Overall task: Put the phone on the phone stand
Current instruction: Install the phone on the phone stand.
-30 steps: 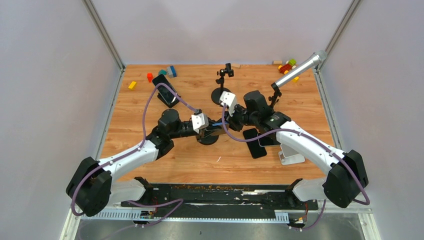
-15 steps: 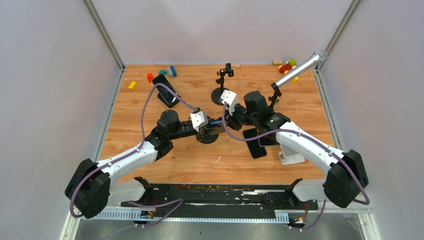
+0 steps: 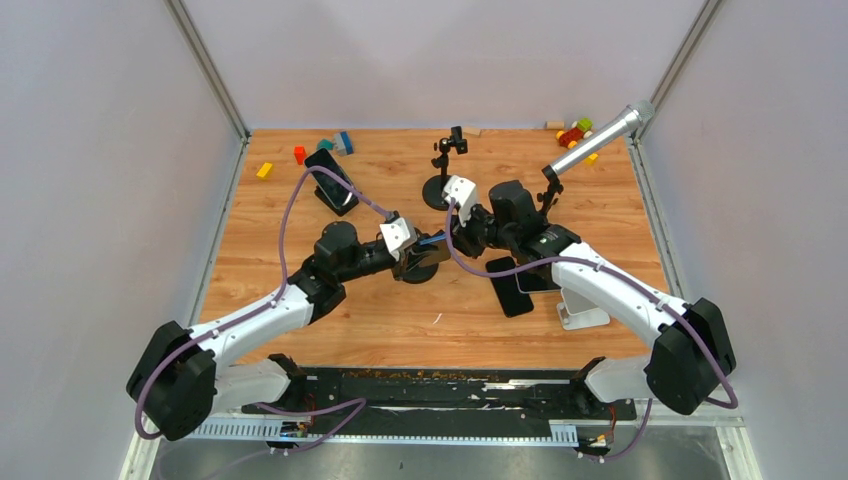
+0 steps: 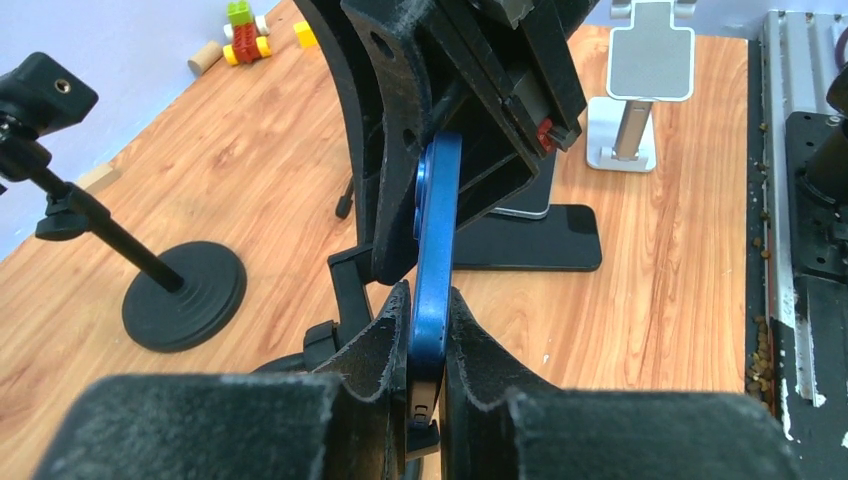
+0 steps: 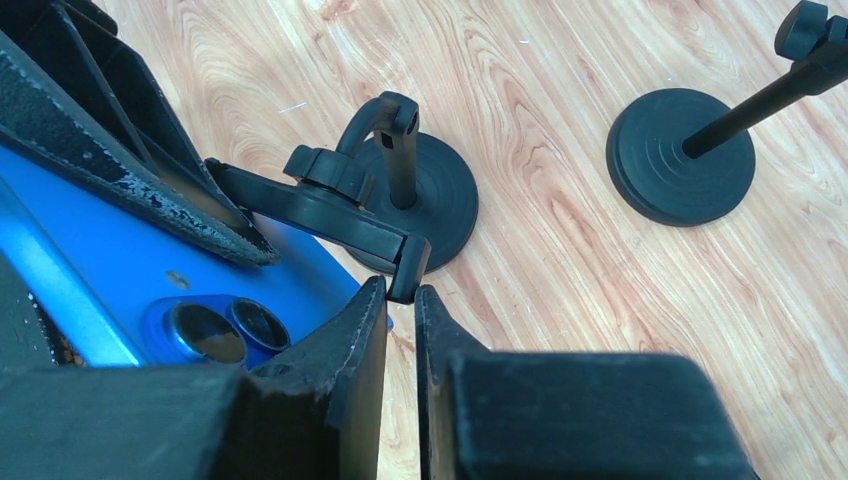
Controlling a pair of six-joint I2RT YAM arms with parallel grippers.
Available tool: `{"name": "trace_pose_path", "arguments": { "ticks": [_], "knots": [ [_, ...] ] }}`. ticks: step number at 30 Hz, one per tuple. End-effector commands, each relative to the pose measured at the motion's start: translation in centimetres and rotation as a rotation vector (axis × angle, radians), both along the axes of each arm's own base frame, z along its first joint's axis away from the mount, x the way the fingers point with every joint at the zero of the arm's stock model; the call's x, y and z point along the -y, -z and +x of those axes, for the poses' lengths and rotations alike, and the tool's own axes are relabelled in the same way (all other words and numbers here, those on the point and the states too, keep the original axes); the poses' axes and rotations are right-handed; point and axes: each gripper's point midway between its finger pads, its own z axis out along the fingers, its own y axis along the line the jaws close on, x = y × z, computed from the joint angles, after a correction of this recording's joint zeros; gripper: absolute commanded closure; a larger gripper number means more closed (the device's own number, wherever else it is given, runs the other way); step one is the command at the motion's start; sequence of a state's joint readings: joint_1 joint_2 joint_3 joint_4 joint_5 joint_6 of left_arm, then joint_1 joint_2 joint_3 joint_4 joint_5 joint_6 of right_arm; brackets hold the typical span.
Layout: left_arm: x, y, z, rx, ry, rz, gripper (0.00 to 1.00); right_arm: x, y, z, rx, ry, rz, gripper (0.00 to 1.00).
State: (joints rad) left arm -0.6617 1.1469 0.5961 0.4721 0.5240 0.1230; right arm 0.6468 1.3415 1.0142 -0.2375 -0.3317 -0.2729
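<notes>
My left gripper (image 4: 428,322) is shut on the lower edge of a blue phone (image 4: 436,240), which it holds on edge and upright. The same phone's back and twin lenses (image 5: 215,330) show in the right wrist view. The phone stand (image 5: 420,200) is black, with a round base, a short stem and a long clamp arm (image 5: 310,215). My right gripper (image 5: 401,292) pinches the tip of that arm. In the top view the left gripper (image 3: 424,250) and the right gripper (image 3: 449,238) meet over the phone stand's base (image 3: 422,272) at the table's middle. The phone sits right beside the clamp arm; whether they touch is hidden.
A second black stand (image 3: 441,188) rises just behind. A black phone (image 3: 511,287) lies flat to the right, next to a white stand (image 3: 581,310). Another dark phone (image 3: 331,180) leans at the back left. Toy blocks (image 3: 300,155) and a silver cylinder (image 3: 598,138) line the far edge.
Both grippers have crept slightly toward the far side, with the phone and the clamp arm still in their grip. The grips have not changed.
</notes>
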Motion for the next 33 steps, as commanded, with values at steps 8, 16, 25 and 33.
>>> {"name": "trace_pose_path", "arguments": {
  "ticks": [8, 16, 25, 33],
  "knots": [
    [-5.7, -0.1, 5.7, -0.069, -0.431, 0.017, 1.00, 5.4, 0.9, 3.9, 0.046, 0.228, -0.121, 1.00],
    [-5.9, 0.3, 5.8, -0.103, -0.451, 0.009, 1.00, 6.1, 0.9, 4.3, 0.032, 0.250, -0.110, 1.00],
    [-6.6, 0.8, 6.3, -0.123, -0.490, 0.024, 1.00, 6.2, 0.8, 4.4, 0.028, 0.253, -0.093, 1.00],
    [-8.1, 1.6, 7.5, -0.137, -0.590, 0.100, 1.00, 6.2, 0.5, 4.5, 0.033, 0.258, -0.088, 1.00]
  ]
}}
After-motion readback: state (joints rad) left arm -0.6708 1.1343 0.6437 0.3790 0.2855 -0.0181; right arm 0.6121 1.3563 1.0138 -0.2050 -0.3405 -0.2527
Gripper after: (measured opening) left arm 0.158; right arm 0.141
